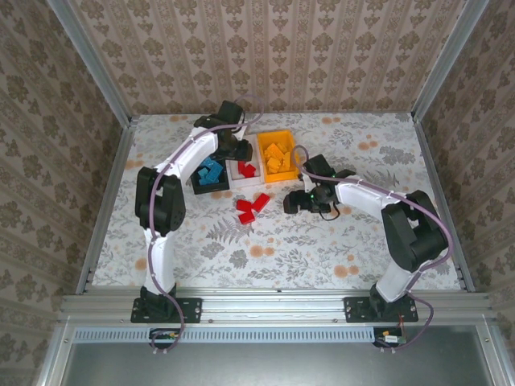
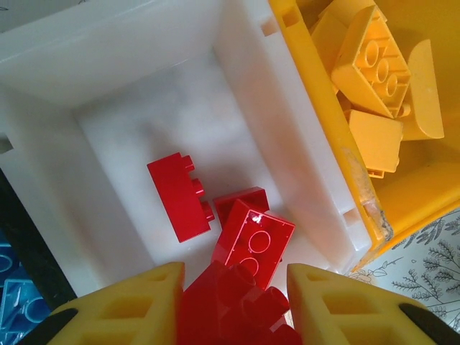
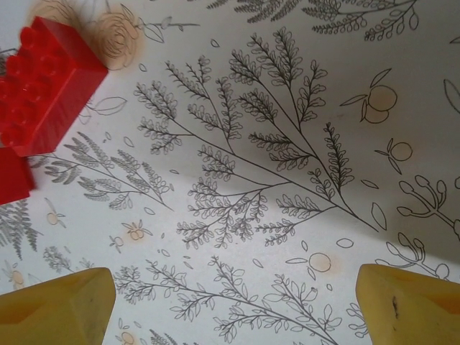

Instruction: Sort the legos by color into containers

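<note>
I hold the left gripper [image 2: 233, 284] over the white bin [image 2: 136, 50], its fingers pinching a red brick [image 2: 233, 316] above other red legos [image 2: 180, 198] lying inside. My right gripper [image 3: 233, 302] hangs spread wide over the tablecloth [image 3: 287, 144], near loose red bricks [image 3: 43, 86].

Perhaps three red legos [image 1: 252, 206] beside bins [image 1: 275, 133]

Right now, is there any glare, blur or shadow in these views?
Left wrist: glare spot on the upside-down red brick in the white bin; the gripped red brick is blurred. Right wrist: the fingertips are soft, shadow darkens the tablecloth at right.
</note>
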